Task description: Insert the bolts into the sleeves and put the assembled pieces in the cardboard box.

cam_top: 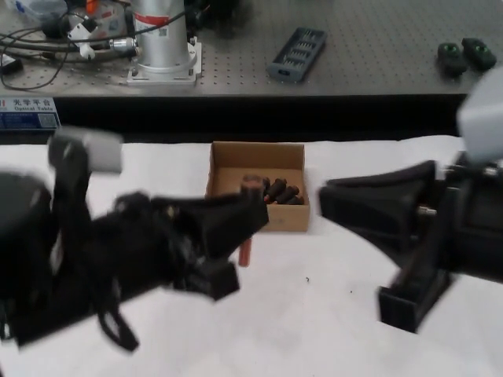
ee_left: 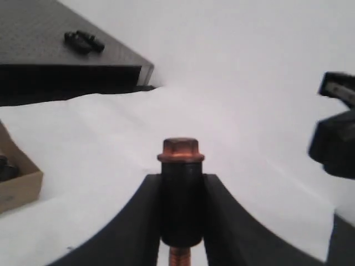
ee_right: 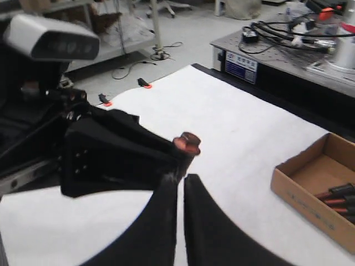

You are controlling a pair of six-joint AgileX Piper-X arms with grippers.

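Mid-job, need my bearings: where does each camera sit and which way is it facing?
High view: behind the robot, looking forward and down over the bench; left gripper and right gripper show, box ahead.
Left wrist view: on the left wrist, looking along the left gripper, shut on the sleeve with its bolt.
Right wrist view: on the right wrist, looking past the shut right gripper at the left gripper.
Shared: all three show the bolt and box.

High view from behind looking down, wrist views low and close, all sharing the cardboard box (cam_top: 287, 217)
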